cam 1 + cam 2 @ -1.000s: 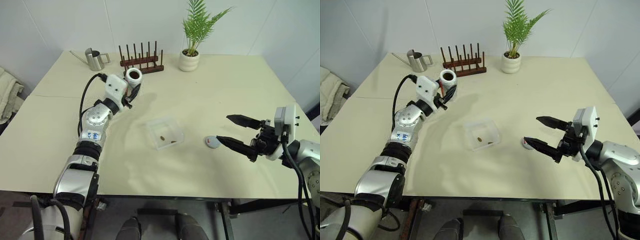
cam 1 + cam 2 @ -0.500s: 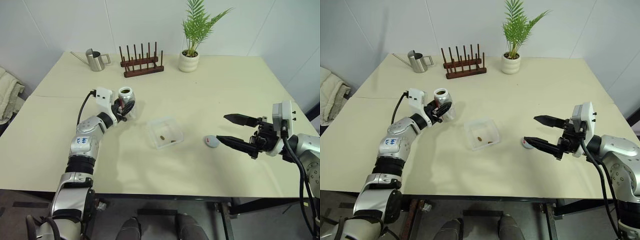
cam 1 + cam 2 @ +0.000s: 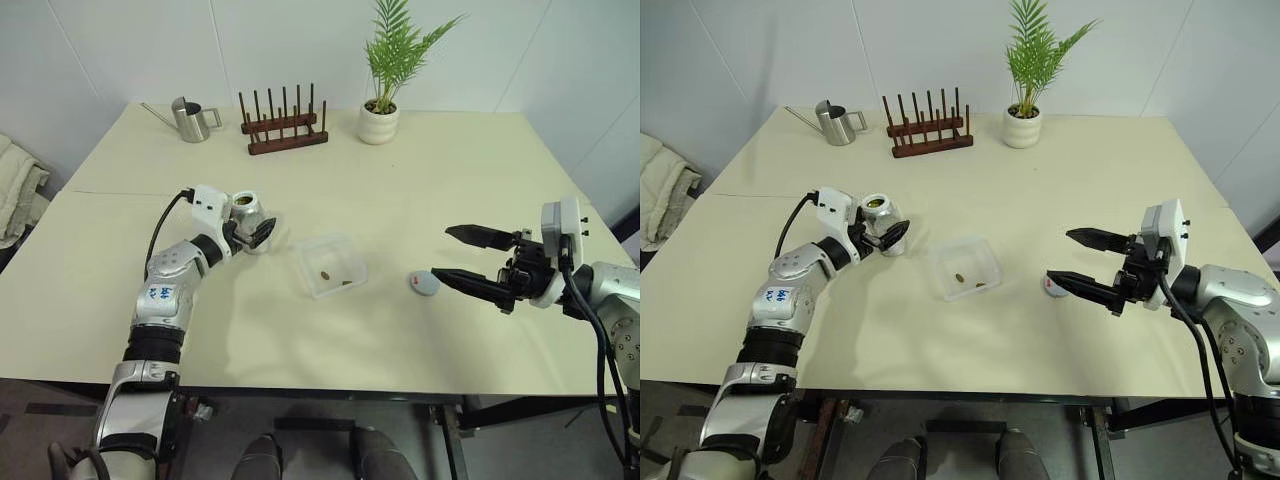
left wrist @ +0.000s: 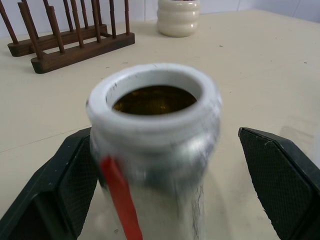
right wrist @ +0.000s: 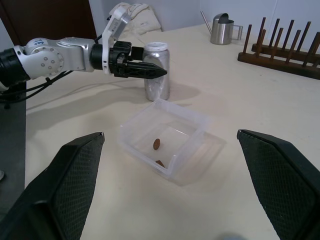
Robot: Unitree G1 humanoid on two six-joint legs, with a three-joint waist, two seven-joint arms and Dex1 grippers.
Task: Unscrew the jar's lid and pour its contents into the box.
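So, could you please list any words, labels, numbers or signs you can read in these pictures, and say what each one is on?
None can be read.
Blue handwriting on a white sticker on the left forearm: too small to read.
Red streak on the lid: a mark, not lettering.
Red stripe down the jar: no text.
Box, watering can, wooden rack, plant pot: no labels visible.

The jar (image 5: 157, 72) looks silvery and glossy, the box (image 5: 170, 137) clear smooth plastic, the table (image 3: 450, 190) matt.
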